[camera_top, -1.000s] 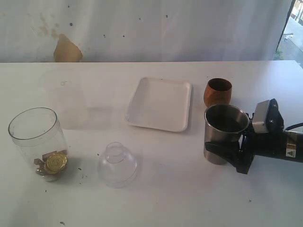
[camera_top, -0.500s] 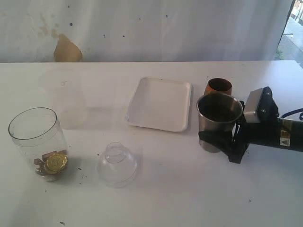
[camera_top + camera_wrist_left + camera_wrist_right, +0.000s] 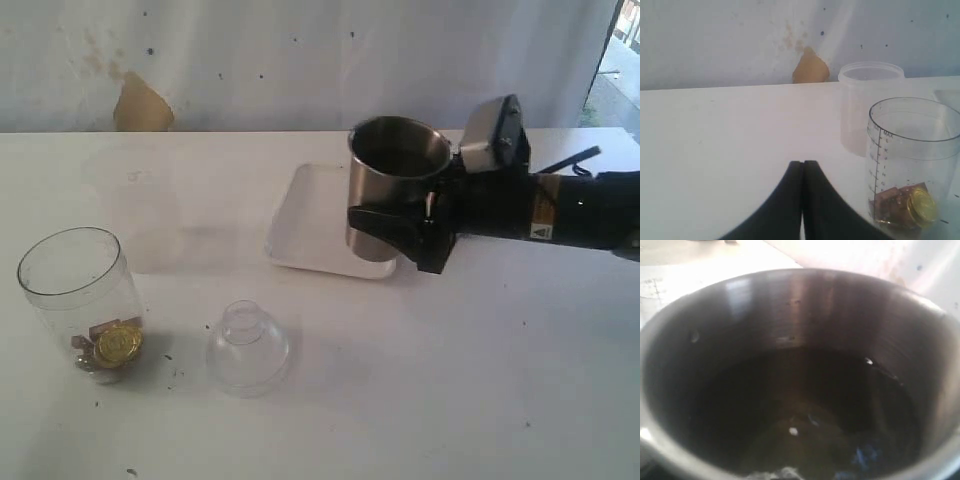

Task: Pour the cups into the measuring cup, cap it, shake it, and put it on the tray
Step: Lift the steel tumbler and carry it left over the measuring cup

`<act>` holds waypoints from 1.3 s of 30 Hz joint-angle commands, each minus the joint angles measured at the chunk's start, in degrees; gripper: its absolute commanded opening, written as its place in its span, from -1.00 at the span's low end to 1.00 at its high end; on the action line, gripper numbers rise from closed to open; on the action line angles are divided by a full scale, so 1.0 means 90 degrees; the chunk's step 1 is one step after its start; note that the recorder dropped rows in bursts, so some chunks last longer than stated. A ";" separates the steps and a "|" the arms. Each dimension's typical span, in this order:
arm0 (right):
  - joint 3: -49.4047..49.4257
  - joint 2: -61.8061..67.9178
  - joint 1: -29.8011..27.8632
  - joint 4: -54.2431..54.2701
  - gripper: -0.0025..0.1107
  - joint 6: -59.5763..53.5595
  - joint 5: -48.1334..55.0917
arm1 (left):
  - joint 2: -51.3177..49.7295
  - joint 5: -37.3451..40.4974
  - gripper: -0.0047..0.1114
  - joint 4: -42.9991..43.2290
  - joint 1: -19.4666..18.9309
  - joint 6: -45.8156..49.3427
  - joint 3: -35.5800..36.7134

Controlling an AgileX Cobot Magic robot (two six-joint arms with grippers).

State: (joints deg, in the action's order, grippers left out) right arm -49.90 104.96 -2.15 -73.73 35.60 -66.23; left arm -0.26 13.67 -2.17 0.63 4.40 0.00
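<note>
My right gripper (image 3: pixel 387 222) is shut on the steel tumbler (image 3: pixel 392 185) and holds it upright in the air over the near right part of the white tray (image 3: pixel 318 215). In the right wrist view the tumbler (image 3: pixel 800 315) fills the picture, dark inside with a few small bits at the bottom. The wooden cup is hidden behind the right arm. The clear measuring cup (image 3: pixel 78 300) stands at the near left with a gold coin and brown pieces in it; it also shows as the measuring cup (image 3: pixel 912 165) beside my left gripper (image 3: pixel 802 166), which is shut and empty.
A clear dome-shaped lid (image 3: pixel 247 348) lies on the table between the measuring cup and the tray. A frosted translucent cup (image 3: pixel 135 205) stands behind the measuring cup. A white wall runs along the table's far edge.
The right gripper has lifted the steel tumbler off the table and carried it left and up, from beside the wooden cup to over the tray. The left gripper has not moved.
</note>
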 commanded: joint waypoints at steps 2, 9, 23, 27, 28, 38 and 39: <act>-0.0601 -0.0118 0.0875 0.0219 -0.96 0.0407 0.0219 | 0.0029 -0.0036 -0.92 -0.0020 0.0008 -0.0026 0.0000; -0.1428 0.0028 0.1827 0.0264 -0.96 0.1081 0.1045 | 0.0029 -0.0036 -0.92 -0.0020 0.0008 -0.0026 0.0000; -0.3379 0.1100 0.3511 0.0456 -0.96 0.1399 0.2559 | 0.0029 -0.0036 -0.92 -0.0020 0.0008 -0.0026 0.0000; -0.3572 0.1100 0.3520 0.0456 -0.96 0.1379 0.3039 | 0.0029 -0.0036 -0.92 -0.0020 0.0008 -0.0026 0.0000; -0.3587 0.1100 0.3520 0.0456 -0.96 0.1310 0.3128 | 0.0029 -0.0036 -0.92 -0.0020 0.0008 -0.0026 0.0000; -0.3587 0.1100 0.3527 0.0456 -0.96 0.0503 0.3334 | 0.0029 -0.0036 -0.92 -0.0020 0.0008 -0.0026 0.0000; -0.3587 0.1100 0.3538 0.0456 -0.96 0.0440 0.3334 | 0.0029 -0.0036 -0.92 -0.0020 0.0008 -0.0026 0.0000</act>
State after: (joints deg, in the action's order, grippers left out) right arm -81.28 115.72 29.33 -71.94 41.59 -34.66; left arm -0.26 13.67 -2.17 0.63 4.40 0.00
